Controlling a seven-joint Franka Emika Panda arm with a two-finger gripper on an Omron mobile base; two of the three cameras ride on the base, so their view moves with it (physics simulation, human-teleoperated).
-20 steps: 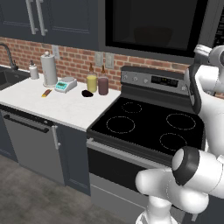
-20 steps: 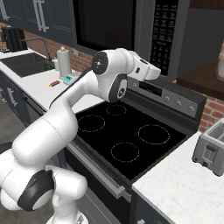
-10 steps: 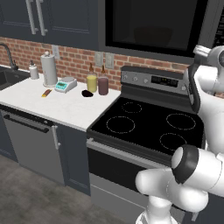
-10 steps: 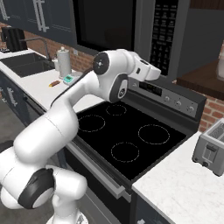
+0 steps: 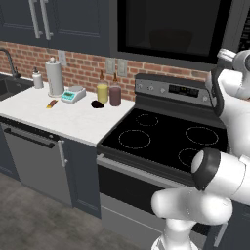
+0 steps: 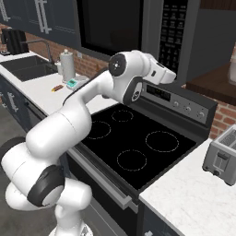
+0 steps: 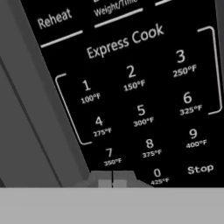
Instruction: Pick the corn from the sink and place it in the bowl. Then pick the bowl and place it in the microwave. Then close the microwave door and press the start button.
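The arm has moved since the earlier frame: the hand [image 7: 112, 180], pinched shut and holding nothing, sits against the keypad [image 7: 144, 113] of the microwave [image 6: 138, 32], whose microwave door [image 5: 171, 27] is shut.

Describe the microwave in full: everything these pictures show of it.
The microwave hangs above the stove, a dark grey body under the dark cabinets. Its wide door with a black glass window is closed, and a round bowl shape shows dimly behind the glass. At the right sits a black keypad panel with white lettering: Reheat, Express Cook, digits 0 to 9 with temperatures, and Stop. The gripper, fingers shut together, points at the panel's lower part near the 7 and 0; contact cannot be confirmed.
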